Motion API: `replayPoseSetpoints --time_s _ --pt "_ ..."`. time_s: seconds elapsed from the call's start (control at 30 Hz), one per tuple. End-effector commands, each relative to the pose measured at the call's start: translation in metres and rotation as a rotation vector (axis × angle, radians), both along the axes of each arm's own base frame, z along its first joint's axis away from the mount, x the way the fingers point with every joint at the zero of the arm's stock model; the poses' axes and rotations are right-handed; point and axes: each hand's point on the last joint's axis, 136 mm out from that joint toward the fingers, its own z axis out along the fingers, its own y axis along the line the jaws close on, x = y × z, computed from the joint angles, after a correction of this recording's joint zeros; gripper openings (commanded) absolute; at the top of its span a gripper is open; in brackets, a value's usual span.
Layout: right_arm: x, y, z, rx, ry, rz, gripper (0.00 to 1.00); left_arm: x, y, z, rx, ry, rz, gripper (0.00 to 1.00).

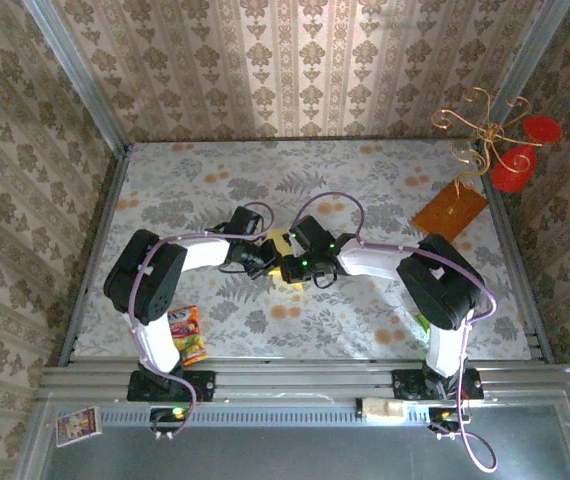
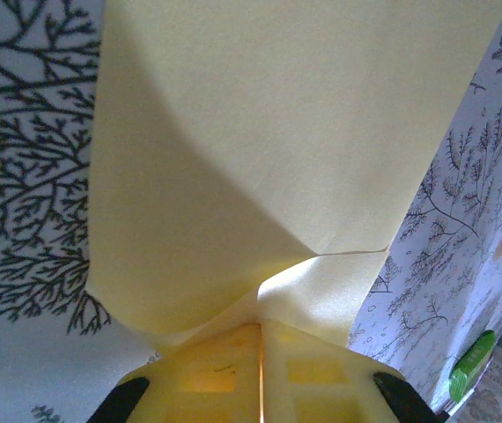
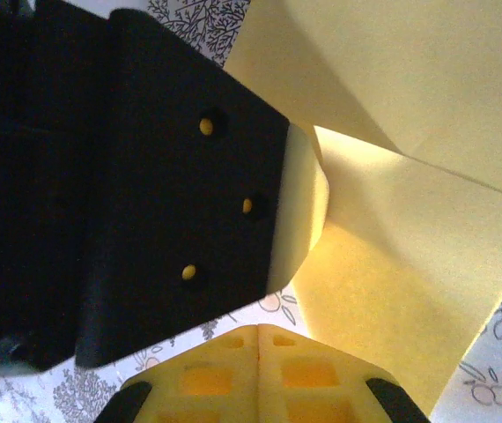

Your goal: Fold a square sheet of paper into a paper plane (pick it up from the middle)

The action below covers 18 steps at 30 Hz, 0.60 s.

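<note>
So far, the left end effector pinches the square sheet of paper, barely creased just ahead, with the right end effector closed alongside, and most folds seemingly remain.

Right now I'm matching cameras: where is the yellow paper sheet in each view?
Top external: the square sheet of paper peeks out at the picture's centre.
Left wrist: fills the upper middle, pinched by the left gripper below.
Right wrist: upper right, beside the left gripper's black finger.
Shared landmark: the leaf-print table cover.
</note>
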Motion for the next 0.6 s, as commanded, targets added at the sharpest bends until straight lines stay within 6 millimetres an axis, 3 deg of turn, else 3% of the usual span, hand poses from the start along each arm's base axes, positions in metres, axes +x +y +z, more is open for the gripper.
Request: replayPoseSetpoints --time_s 0.0,0.57 --pt "0.002 -0.002 -0.007 -0.03 0.01 0.002 0.06 -0.009 0.007 -0.014 0.038 0.043 -0.016 0.09" --pt "0.0 -0.015 -0.032 -0.067 0.063 -0.022 0.06 -0.012 0.016 -0.028 0.084 0.076 -0.001 0.09"
